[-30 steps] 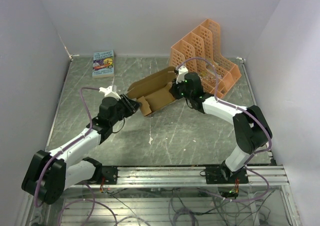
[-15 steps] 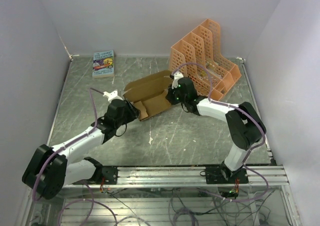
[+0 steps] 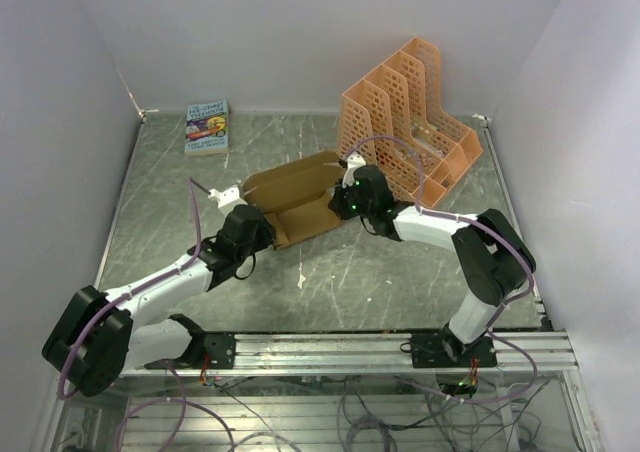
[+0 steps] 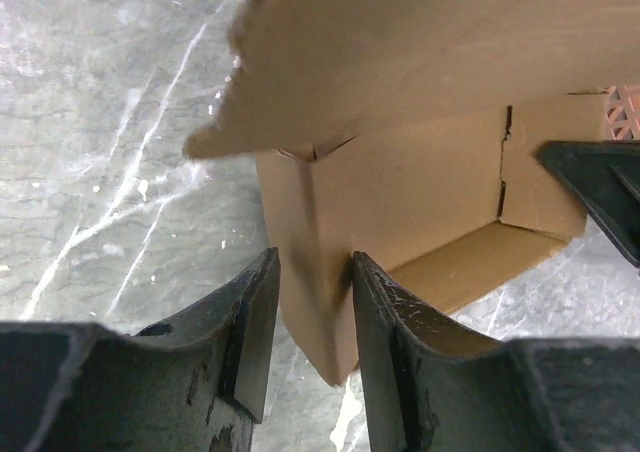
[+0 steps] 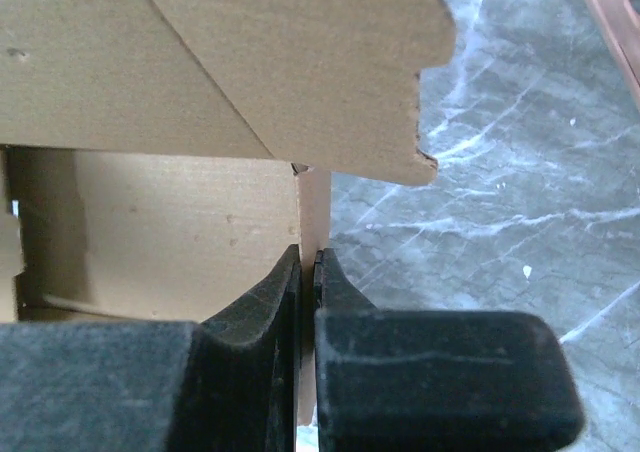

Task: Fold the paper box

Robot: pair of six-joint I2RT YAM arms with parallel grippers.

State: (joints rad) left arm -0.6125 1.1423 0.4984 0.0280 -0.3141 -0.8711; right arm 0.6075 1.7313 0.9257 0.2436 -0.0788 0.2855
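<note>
The tan paper box (image 3: 295, 197) lies in the middle of the table as an open tray, with its long lid flap raised and leaning over it. My left gripper (image 3: 264, 229) is closing on the box's near-left end wall; in the left wrist view the gripper (image 4: 313, 272) has the box wall (image 4: 420, 182) filling the gap between its fingers. My right gripper (image 3: 341, 201) is shut on the right end wall; in the right wrist view the gripper (image 5: 308, 257) pinches a thin edge of the box (image 5: 150, 222). The right gripper's finger (image 4: 600, 182) shows across the box.
An orange perforated file rack (image 3: 410, 112) stands just behind my right arm, close to the box; its edge shows in the right wrist view (image 5: 615, 2). A small colourful book (image 3: 207, 127) lies at the back left. White walls close in the grey marbled table (image 3: 330, 272).
The lid flap is still raised over the tray. My right gripper moved left and nearer with the box's end. My left gripper slid slightly nearer at the left end.
</note>
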